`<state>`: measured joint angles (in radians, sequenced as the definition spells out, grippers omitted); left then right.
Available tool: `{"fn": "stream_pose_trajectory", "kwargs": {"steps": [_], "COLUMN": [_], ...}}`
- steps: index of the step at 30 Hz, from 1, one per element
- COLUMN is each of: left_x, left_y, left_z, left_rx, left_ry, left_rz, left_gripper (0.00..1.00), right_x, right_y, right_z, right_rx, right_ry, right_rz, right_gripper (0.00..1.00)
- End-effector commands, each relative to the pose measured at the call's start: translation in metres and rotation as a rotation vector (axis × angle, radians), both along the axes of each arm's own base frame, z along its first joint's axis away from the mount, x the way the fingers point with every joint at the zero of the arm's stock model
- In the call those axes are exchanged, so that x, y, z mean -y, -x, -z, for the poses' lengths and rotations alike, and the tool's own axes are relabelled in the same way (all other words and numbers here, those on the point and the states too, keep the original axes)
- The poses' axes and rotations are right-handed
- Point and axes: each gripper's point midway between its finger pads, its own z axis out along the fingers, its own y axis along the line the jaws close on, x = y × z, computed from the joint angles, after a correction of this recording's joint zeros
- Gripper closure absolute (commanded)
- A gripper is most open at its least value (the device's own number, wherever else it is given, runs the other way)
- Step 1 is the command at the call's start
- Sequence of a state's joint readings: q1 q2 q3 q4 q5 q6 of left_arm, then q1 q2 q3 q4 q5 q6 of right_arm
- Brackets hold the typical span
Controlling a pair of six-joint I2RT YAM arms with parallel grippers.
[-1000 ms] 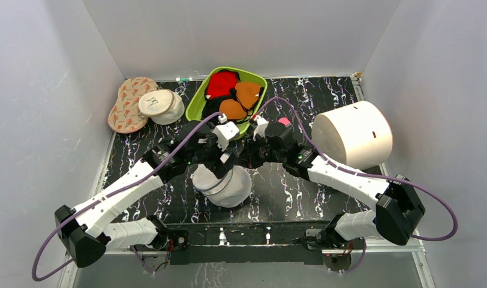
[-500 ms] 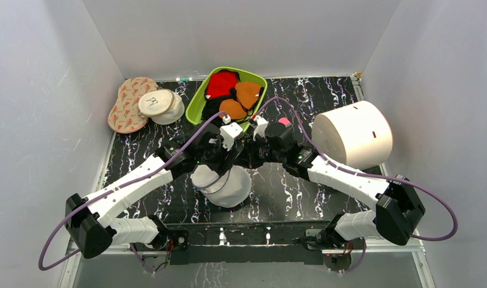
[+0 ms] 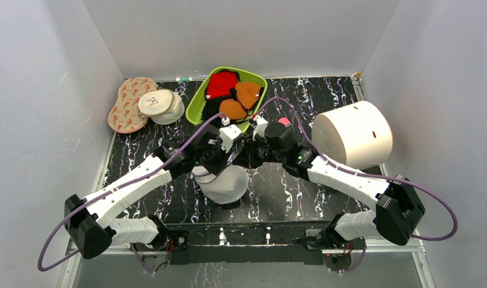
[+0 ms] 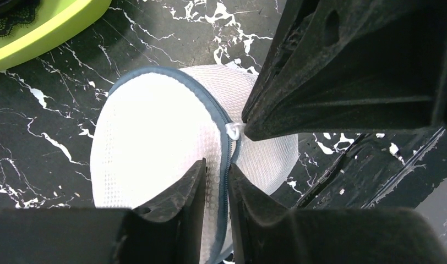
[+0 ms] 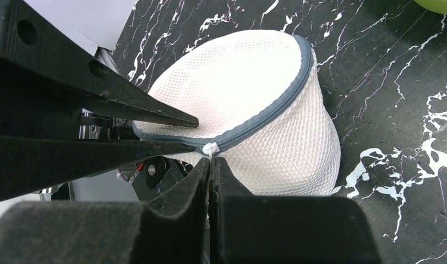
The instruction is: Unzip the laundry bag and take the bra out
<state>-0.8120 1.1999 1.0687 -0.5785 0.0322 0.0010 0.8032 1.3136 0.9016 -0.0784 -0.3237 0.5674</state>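
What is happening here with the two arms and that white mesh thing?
Both arms meet over the laundry bag. The left gripper is closing on its grey zipper rim, and the right gripper is shut on the white zipper pull. The zipper looks closed where it shows.

The laundry bag (image 3: pixel 226 187) lies before the bin (image 4: pixel 50 36), seemingly apart from it.

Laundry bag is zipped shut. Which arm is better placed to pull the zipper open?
Right. The right pincer is shut on the zipper pull; the left pincer only straddles the laundry bag at its rim, so it is better for bracing.
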Motion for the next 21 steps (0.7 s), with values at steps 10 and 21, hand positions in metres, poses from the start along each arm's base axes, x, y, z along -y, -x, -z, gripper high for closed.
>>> {"fn": "stream_pose_trajectory", "kwargs": {"steps": [10,21], "left_x": [0.003,-0.007], "left_y": [0.021,0.029], "left_z": [-0.051,-0.117], "left_rx": [0.081,0.317], "left_ry": [0.120,0.235], "left_rz": [0.135,0.224], "left_gripper": [1.00,1.00], "right_x": [-0.006,-0.001], "right_y": [-0.019,-0.036], "right_z": [-0.023,-0.006], "right_rx": [0.080,0.063], "right_ry": [-0.064,0.000], "right_rz": [0.073,0.042], "right_gripper": [1.00,1.00]}}
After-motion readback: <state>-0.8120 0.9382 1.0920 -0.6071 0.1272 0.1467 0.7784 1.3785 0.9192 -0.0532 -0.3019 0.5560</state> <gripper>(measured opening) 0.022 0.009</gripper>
